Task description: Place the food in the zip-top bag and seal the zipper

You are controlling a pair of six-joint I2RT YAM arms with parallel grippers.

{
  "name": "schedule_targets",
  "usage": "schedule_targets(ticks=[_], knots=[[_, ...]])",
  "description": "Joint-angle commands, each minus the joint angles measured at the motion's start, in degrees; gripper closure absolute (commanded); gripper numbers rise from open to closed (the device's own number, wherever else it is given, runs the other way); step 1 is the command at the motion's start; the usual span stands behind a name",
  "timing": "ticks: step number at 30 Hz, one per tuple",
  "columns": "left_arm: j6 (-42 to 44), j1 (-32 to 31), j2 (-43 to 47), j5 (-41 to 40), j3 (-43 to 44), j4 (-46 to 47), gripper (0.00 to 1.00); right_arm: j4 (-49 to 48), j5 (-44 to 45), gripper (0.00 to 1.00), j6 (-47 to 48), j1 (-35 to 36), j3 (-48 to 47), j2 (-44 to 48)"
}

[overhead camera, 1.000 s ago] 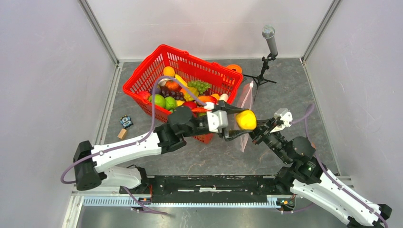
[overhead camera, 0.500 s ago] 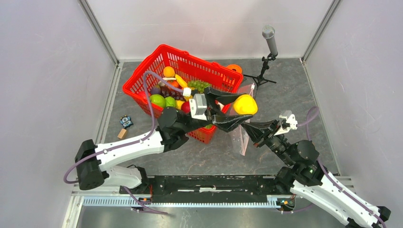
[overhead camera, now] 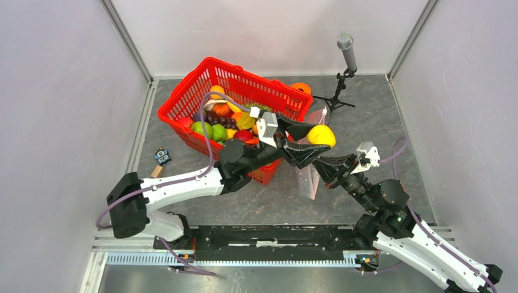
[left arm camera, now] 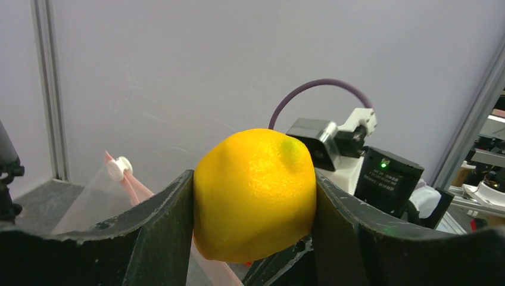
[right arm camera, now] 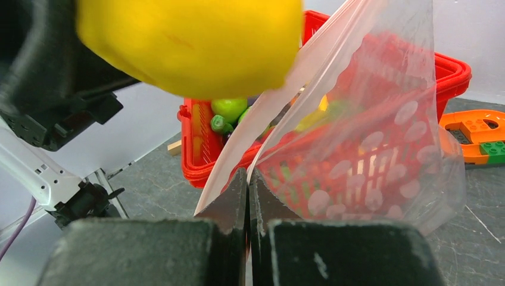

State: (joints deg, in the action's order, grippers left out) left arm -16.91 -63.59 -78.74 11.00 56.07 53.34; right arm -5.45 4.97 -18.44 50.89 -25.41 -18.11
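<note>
Red basket: hard open mesh, back behind the left arm's wrist. The rest of the food lies heaped in it, glossy and rounded.
Left gripper: jaws spread wide and clamped on two sides of the lemon.
Lemon: yellow with pebbled skin, plump, with a blunt tip. It fills the whole gap between the fingers and hangs just above the bag's upper edge.
Zip-top bag: clear, crinkly film with pale round prints. It hangs limp from the right gripper, below and just beyond the lemon.
Zipper: thin pink strip with a white slider, off to the far side of the left fingers. Whether the mouth gapes wide enough I cannot tell.
Right gripper: jaws pressed together on one edge of the film (a thin pinch, easily slipped).
Step in hand: carrying the lemon to the mouth. It is probably best to bring it directly over the opening, lower it until film surrounds it, and only then let go. A smooth round fruit would roll off slack plastic.
</note>
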Motion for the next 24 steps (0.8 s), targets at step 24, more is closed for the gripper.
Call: schedule_targets(ticks=[24], knots=[[-1.29, 0.30, -5.30, -8.59, -5.90, 5.82, 0.71, 12.11, 17.36, 1.00, -4.52, 0.18, -4.74, 2.48]])
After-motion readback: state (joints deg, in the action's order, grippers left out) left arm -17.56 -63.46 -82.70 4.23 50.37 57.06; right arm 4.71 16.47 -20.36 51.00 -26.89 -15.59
